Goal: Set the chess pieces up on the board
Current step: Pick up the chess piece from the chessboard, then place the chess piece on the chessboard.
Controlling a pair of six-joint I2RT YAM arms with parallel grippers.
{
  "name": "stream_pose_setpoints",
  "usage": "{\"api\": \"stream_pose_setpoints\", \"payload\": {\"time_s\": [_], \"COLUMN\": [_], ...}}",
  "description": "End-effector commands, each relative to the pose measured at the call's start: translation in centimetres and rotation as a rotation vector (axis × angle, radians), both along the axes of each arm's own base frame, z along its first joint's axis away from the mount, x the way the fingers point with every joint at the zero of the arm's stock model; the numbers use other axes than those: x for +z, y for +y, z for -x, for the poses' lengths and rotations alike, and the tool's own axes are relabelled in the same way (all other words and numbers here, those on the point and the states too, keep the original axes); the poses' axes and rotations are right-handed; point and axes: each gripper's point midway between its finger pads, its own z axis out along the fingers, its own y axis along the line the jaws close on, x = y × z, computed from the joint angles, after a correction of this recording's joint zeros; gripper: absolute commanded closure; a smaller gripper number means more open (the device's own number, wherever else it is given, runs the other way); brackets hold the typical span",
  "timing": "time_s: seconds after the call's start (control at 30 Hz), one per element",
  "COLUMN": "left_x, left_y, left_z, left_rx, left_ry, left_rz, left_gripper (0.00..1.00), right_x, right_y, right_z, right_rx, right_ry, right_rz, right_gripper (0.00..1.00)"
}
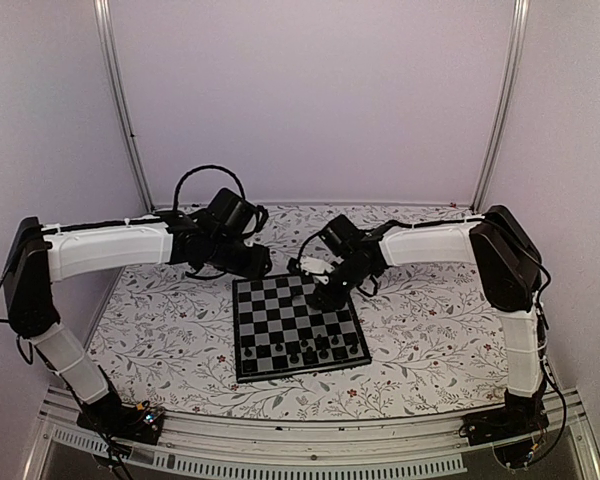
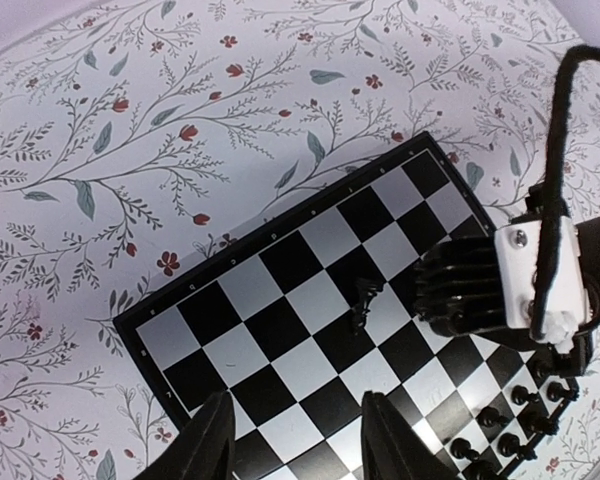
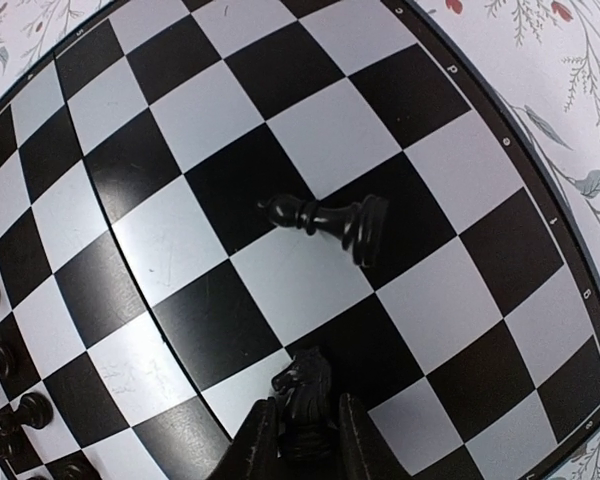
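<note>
The board (image 1: 298, 325) lies in the middle of the floral cover. My right gripper (image 1: 325, 285) hangs over the board's far part; in the right wrist view it (image 3: 302, 440) is closing around a black knight (image 3: 305, 392) on the board (image 3: 310, 130). One black piece (image 3: 325, 220) lies on its side on the squares just ahead of the knight. Several black pieces (image 1: 315, 350) stand in rows along the board's near edge. My left gripper (image 1: 255, 262) is open and empty over the far left corner; in its wrist view it (image 2: 305, 440) sits above bare squares (image 2: 240, 290).
The floral table cover (image 1: 160, 330) surrounds the board. The right gripper's body (image 2: 475, 290) shows in the left wrist view, close beside the lying piece (image 2: 363, 300). Both arms reach in from the sides. Metal frame posts (image 1: 120, 110) stand at the back.
</note>
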Motion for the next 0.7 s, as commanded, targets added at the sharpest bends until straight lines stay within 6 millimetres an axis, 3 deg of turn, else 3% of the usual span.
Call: {"api": "stream_pose_setpoints", "payload": {"time_s": [0.0,0.17,0.3,0.47,0.67], "left_x": [-0.2,-0.4,-0.8,-0.6,-0.5], "left_y": [-1.1,-4.1,-6.1,-8.5,-9.9], "left_z": [-0.9,-0.4,0.4,1.4,2.3], "left_rx": [-0.003,-0.058,-0.085,-0.154,-0.196], "left_ry": [0.018,0.077,0.171,0.259,0.326], "left_rz": [0.081,0.288,0.482,0.665,0.792], "left_gripper": [0.56,0.56,0.56,0.58,0.60], "right_x": [-0.8,2.2,5.6,7.7,9.0], "right_y": [-2.0,-1.7,-1.2,-1.0,-1.0], "right_z": [1.8,3.0,3.0,3.2,3.2], "right_rx": [-0.005,0.044,0.060,0.073,0.077], "right_ry": [0.035,0.016,-0.044,-0.071,-0.092], "right_rz": [0.069,-0.031,-0.118,-0.176,-0.200], "right_gripper": [0.77,0.77,0.79,0.81,0.81]}}
